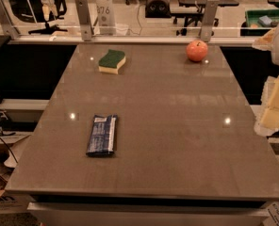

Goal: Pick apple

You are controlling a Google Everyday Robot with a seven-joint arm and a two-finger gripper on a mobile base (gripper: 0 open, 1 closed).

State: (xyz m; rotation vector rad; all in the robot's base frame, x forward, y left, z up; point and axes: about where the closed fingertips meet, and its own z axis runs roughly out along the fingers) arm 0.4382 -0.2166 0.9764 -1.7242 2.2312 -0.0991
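The apple [196, 50] is small, round and red-orange. It stands on the far right part of the brown table [168, 126], close to the back edge. My gripper [275, 102] shows as pale cream parts at the right edge of the view, beyond the table's right side. It is nearer to the camera than the apple, well apart from it, and holds nothing that I can see.
A green-and-yellow sponge [112, 61] lies at the far left-centre. A dark blue snack bar wrapper [102, 135] lies at the near left. A glass barrier with metal posts [84, 19] runs behind the table's back edge, with office chairs and desks beyond it.
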